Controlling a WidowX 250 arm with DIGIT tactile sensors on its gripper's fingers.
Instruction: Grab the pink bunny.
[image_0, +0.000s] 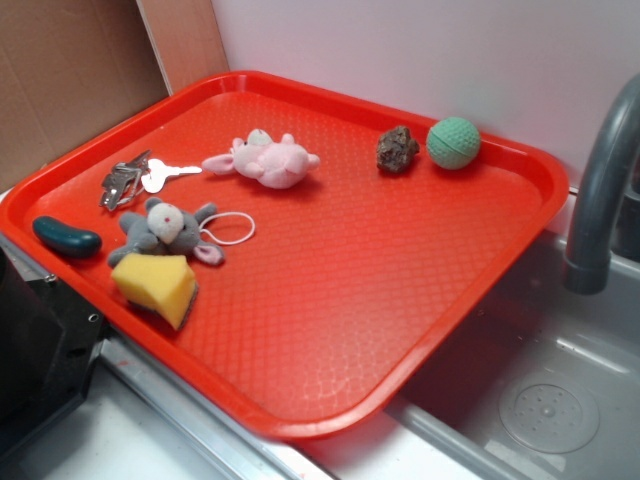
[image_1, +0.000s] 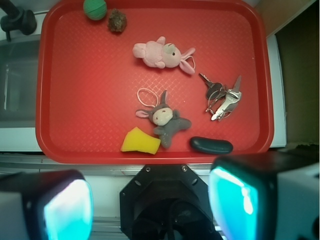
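The small pale pink plush bunny (image_0: 268, 160) (image_1: 161, 54) lies on its side toward the far part of the red plastic tray (image_0: 400, 300) (image_1: 90, 100), clear of the grey plush mouse (image_0: 165, 228) (image_1: 164, 119) and metal keys (image_0: 135, 178) (image_1: 222, 97). My gripper (image_1: 150, 205) hangs spread wide and empty off the tray's near edge, well apart from the bunny, so I judge I should travel out over the mouse, centre on the plump body and descend straight.

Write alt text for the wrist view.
A pink bunny lies on a red tray, seen from above between the open gripper fingers at the bottom edge. Nearer the gripper are a grey mouse, a yellow sponge, a dark pickle-shaped toy and keys; a green ball and brown lump sit at the far end.
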